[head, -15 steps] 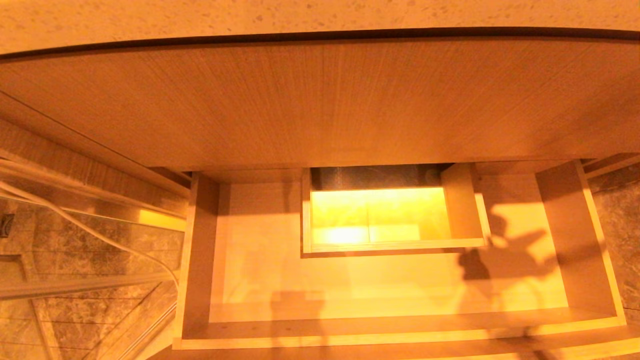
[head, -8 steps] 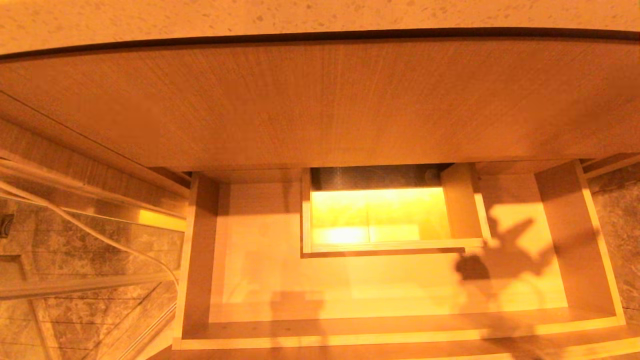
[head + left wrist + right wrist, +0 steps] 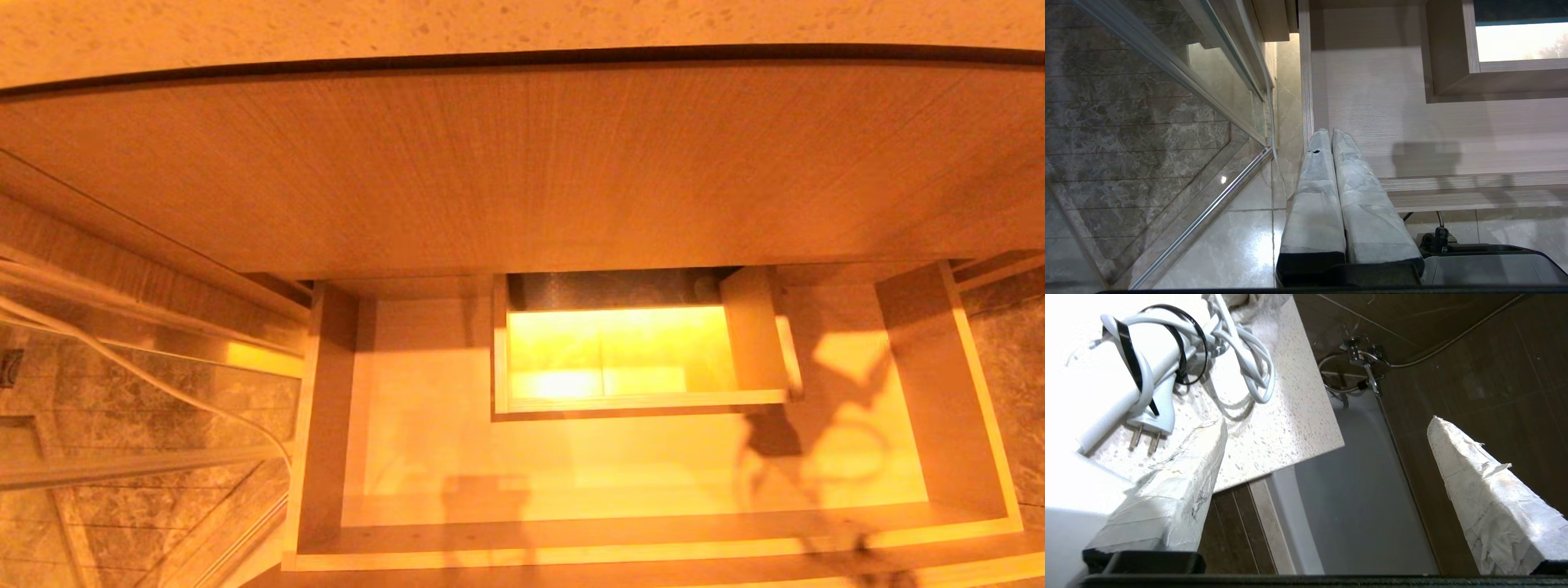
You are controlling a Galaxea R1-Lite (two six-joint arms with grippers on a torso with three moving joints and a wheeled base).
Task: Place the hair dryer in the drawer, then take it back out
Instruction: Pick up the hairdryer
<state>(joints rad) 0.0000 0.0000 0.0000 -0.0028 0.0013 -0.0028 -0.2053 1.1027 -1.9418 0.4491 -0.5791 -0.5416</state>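
The right gripper [image 3: 1327, 428] hangs wide open and empty above the counter [image 3: 1290, 428], beside one hair dryer [image 3: 1147, 379] lying there. The left gripper [image 3: 1331, 132], fingers pressed together and empty, hovers over the one open drawer's [image 3: 326, 408] near corner.

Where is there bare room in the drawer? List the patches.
The drawer floor is bare: a strip between the boxed cut-out and the front wall, plus pockets beside it. The cut-out fills mid-back. Crowded: the countertop corner by the open right gripper, where the hair dryer cord lies. Left gripper: shut, off the front-left corner.
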